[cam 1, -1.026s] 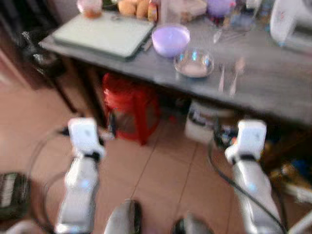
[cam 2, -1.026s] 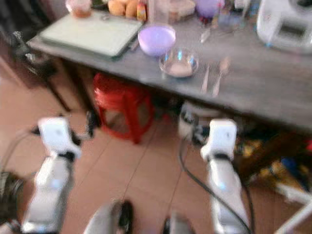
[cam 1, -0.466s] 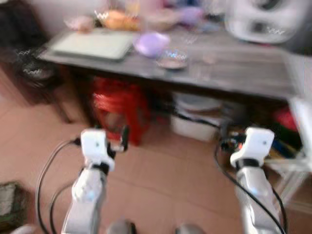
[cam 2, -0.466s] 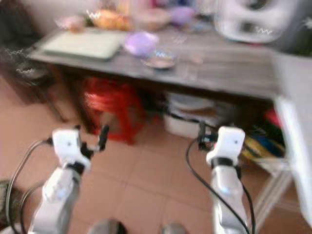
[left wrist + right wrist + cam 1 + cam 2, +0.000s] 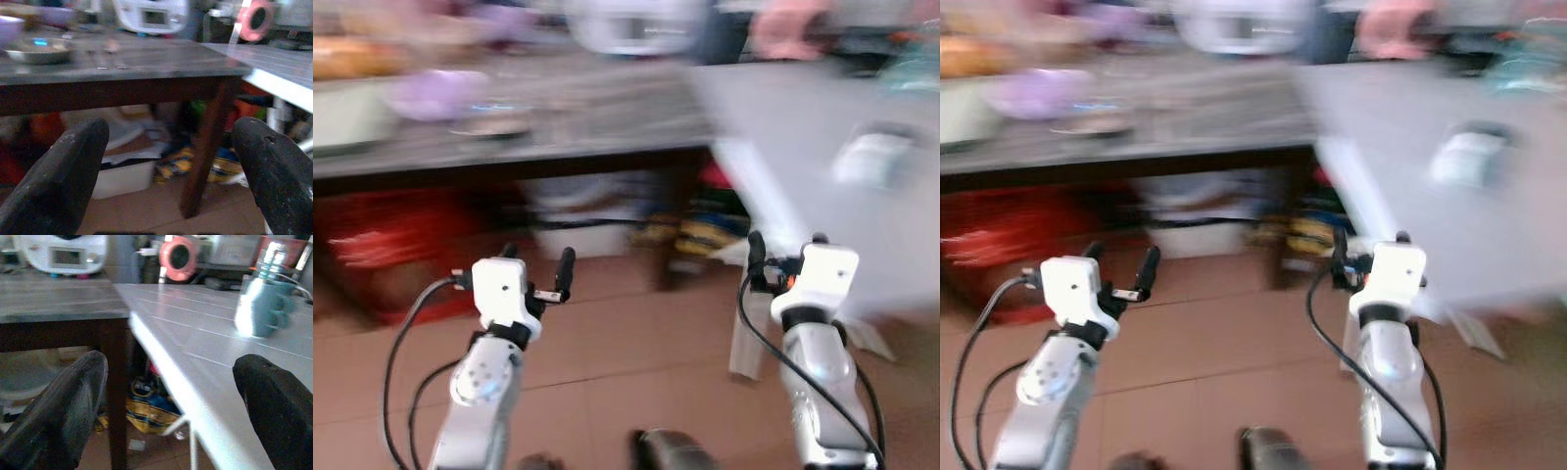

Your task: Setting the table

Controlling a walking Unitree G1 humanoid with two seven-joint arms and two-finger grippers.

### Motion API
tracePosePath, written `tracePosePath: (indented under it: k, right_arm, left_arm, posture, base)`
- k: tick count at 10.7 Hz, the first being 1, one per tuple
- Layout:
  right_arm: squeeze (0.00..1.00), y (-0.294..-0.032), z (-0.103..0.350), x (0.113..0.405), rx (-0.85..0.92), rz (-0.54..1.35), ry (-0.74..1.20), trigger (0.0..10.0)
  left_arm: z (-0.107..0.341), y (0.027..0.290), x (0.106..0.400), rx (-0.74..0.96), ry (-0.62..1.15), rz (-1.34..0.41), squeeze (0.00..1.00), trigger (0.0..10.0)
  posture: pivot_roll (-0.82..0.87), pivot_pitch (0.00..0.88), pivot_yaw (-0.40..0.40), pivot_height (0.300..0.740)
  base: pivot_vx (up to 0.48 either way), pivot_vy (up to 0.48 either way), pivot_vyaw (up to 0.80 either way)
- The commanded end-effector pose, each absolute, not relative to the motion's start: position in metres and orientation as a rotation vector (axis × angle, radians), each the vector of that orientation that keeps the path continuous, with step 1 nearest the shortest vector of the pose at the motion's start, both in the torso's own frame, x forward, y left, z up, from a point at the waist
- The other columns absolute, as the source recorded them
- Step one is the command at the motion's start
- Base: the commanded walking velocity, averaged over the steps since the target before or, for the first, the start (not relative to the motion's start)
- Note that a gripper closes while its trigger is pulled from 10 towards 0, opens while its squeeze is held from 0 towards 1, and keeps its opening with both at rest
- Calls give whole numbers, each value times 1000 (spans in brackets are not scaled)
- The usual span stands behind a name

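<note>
The head views are blurred. A dark grey table (image 5: 607, 127) stands ahead on the left, with a purple bowl (image 5: 435, 95) and a metal bowl (image 5: 39, 49) on it, and some cutlery (image 5: 110, 49) beside them. A white table (image 5: 205, 333) stands to the right with a blue mug (image 5: 264, 308) on it. My left gripper (image 5: 536, 262) is held up over the floor short of the grey table, open and empty. My right gripper (image 5: 785, 247) is open and empty in front of the white table's near edge.
A white appliance (image 5: 151, 14) sits at the back of the grey table. Under it are a red stool (image 5: 382, 245), a white box (image 5: 122, 171) and bags. A pink round object (image 5: 177, 257) stands behind the white table. Tiled floor (image 5: 636, 352) lies before me.
The whole picture has swung to the right: the grey table slid left and the white table came into view. Both arms stay raised with open fingers.
</note>
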State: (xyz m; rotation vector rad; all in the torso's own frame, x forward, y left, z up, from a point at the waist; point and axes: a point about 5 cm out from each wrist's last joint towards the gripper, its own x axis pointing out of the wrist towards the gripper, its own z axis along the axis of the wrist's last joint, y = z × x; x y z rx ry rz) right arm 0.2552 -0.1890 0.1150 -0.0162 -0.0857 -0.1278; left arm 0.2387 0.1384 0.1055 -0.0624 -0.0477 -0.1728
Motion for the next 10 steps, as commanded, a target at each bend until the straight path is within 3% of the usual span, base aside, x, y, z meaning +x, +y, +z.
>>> tracePosePath:
  k: [1,9,10]
  right_arm:
    - [0,-185,126,258,1,-104,-120,10000]
    - [0,-171,145,277,-4,-36,-180,10000]
    - [0,-171,149,281,-3,-37,-192,10000]
  left_arm:
    - [106,139,236,-70,-45,-176,0,10000]
    - [113,134,242,-53,-60,-180,0,10000]
    - [113,132,241,-42,-60,-184,0,10000]
  posture:
    - [-17,105,5,740]
    - [-14,145,12,740]
    - [-16,144,12,740]
  base:
    - [0,-394,0]
    - [0,-454,0]
    - [341,-334,0]
